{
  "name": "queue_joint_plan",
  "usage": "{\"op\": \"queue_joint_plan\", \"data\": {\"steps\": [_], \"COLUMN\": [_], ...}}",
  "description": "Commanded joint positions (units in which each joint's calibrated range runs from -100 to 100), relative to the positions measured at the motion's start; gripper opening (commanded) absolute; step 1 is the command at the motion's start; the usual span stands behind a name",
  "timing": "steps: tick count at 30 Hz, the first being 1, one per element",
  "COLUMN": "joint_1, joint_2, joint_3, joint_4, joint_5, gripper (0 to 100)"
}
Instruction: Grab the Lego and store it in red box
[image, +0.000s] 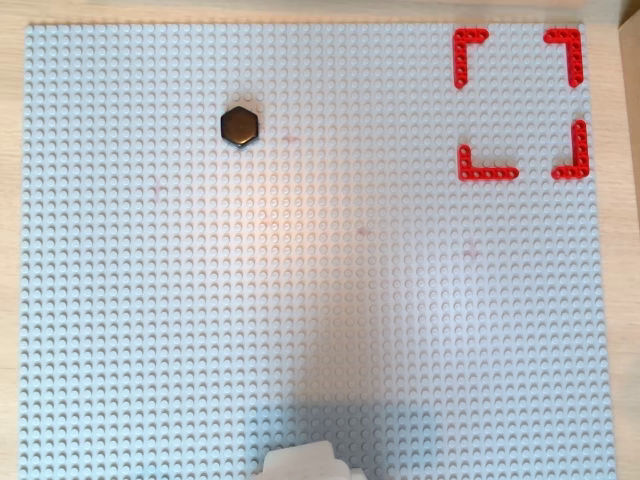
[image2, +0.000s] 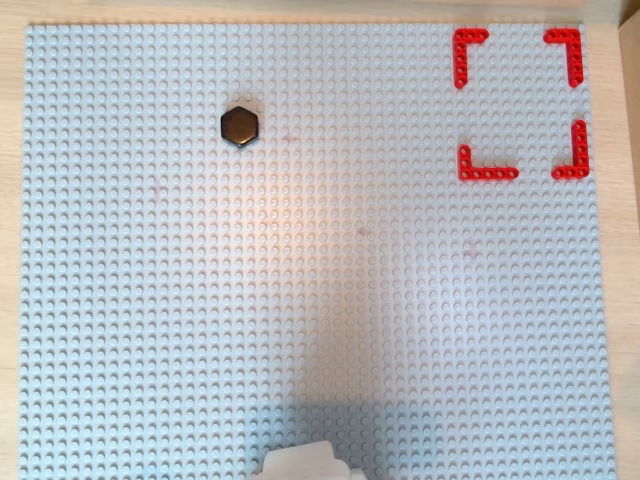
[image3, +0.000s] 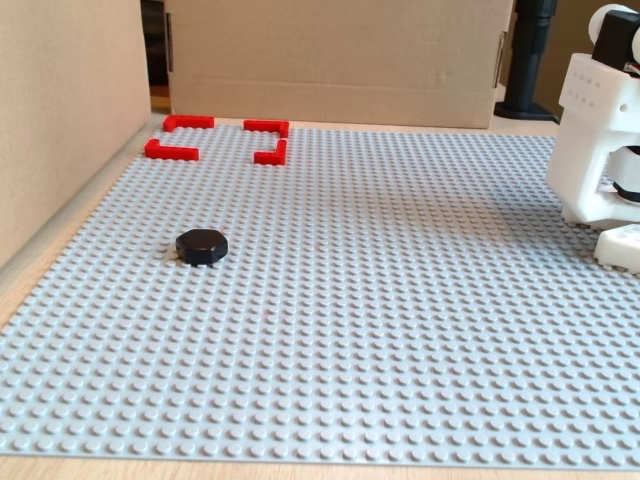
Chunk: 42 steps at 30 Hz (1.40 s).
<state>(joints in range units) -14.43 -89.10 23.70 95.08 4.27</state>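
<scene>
Lego piece: we find the black hexagonal Lego (image: 239, 126) lying flat on the grey studded baseplate (image: 300, 300), upper left of centre in both overhead views (image2: 239, 126). In the fixed view it sits left of centre (image3: 202, 246), flat top up, nothing touching it.

Red box: we note four red L-shaped corner brackets forming a square outline (image: 488, 172) with gaps between them, at the baseplate's top right corner in both overhead views (image2: 488, 172). In the fixed view it lies at the far left (image3: 172, 150), close to the cardboard walls (image3: 340, 50). Its interior shows only bare studs.

Relation: we record the Lego as well apart from the red box and outside it.

Arm: we see only a white part of the robot (image: 305, 462) at the bottom edge in both overhead views (image2: 305, 462), with a shadow on the studs above it. The fixed view shows the white arm body (image3: 600, 140) at the right edge, standing on the baseplate, well clear of the Lego.

Gripper fingers: we see them in no view, so we cannot tell whether they are apart or together.

Surroundings: we observe a wooden table surface (image3: 300, 470) bordering the baseplate.
</scene>
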Motion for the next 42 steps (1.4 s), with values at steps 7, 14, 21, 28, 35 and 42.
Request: {"op": "queue_joint_plan", "data": {"steps": [7, 14, 21, 28, 35, 42], "joint_1": [-2.4, -2.4, -2.4, -3.7, -5.3, -5.2], "joint_2": [21.1, 39.3, 53.8, 67.2, 78.0, 87.0], "joint_3": [-5.1, -6.0, -15.6, -16.3, -16.1, -15.9], "joint_4": [-9.6, -13.2, -12.7, -15.9, -24.2, -30.3], "joint_5": [0.2, 0.4, 0.4, 0.4, -1.7, -1.9], "gripper": [4, 4, 4, 8, 14, 14]}}
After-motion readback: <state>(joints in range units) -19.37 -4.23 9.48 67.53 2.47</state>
